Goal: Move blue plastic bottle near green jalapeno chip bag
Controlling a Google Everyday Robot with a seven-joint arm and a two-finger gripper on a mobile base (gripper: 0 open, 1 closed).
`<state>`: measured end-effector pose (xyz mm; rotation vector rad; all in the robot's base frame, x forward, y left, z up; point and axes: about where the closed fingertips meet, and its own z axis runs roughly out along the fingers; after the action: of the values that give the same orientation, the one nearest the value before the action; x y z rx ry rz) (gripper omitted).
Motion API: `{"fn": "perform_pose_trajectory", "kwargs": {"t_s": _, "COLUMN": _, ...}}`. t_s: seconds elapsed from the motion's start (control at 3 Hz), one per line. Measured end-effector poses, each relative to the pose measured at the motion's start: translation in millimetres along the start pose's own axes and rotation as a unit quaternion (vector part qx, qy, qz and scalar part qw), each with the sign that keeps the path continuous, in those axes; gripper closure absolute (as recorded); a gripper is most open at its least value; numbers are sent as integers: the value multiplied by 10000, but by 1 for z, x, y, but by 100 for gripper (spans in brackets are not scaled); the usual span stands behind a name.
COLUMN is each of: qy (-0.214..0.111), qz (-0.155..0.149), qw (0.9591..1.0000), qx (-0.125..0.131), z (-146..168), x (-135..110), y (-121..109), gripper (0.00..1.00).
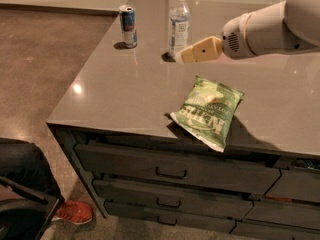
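The blue plastic bottle (178, 23) stands upright near the far edge of the grey counter (115, 94); it is clear and bluish with a white cap and a pale label. The green jalapeno chip bag (207, 111) lies flat near the counter's front edge, to the right of and nearer than the bottle. My gripper (184, 55) comes in from the right on a white arm, its tan tip just right of the bottle's base, above the counter and beyond the bag.
A short blue-and-silver drink can (128, 26) stands left of the bottle. Drawers (170, 171) with handles run below the counter's front. A dark chair part and a red shoe (72, 212) sit on the floor at lower left.
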<state>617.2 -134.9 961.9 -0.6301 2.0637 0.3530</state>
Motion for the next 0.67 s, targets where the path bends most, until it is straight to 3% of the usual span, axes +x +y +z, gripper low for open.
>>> {"fn": "perform_pose_trajectory", "kwargs": {"t_s": 0.67, "qy": -628, "qz": 305, "qw": 9968, "qx": 384, "z": 59, "x": -20, "y": -16, "gripper": 0}}
